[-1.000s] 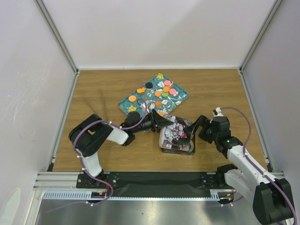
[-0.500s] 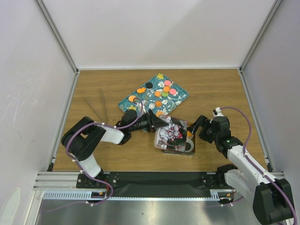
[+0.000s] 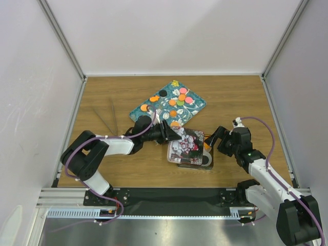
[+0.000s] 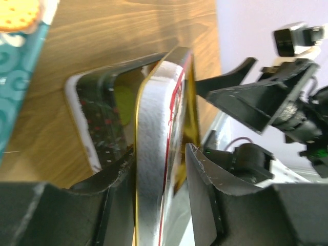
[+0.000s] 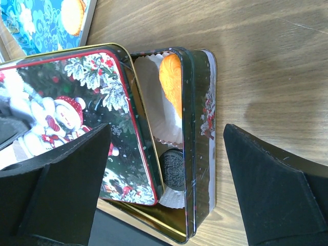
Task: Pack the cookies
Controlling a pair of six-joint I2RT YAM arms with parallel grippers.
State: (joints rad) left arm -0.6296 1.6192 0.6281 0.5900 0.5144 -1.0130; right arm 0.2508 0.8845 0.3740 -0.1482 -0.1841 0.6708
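Observation:
Several cookies (image 3: 182, 97), orange, pink and black, lie on a teal floral tray (image 3: 154, 110). In front of it stands a Christmas tin (image 3: 209, 160). Its lid (image 3: 185, 144) lies askew over the tin's left part, and my left gripper (image 3: 171, 134) is shut on the lid's left rim (image 4: 154, 128). In the right wrist view an orange cookie (image 5: 171, 82) and a black cookie (image 5: 174, 171) sit in white paper cups inside the tin (image 5: 202, 128). My right gripper (image 5: 166, 128) stands open astride the tin's right end (image 3: 210, 143).
White walls enclose the wooden table on three sides (image 3: 61, 102). Thin dark marks (image 3: 107, 118) lie left of the tray. A metal rail (image 3: 169, 197) with both arm bases runs along the near edge.
My left gripper has drawn the lid to the left across the tin, uncovering its right part. The left elbow has swung left. The right arm has stayed put.

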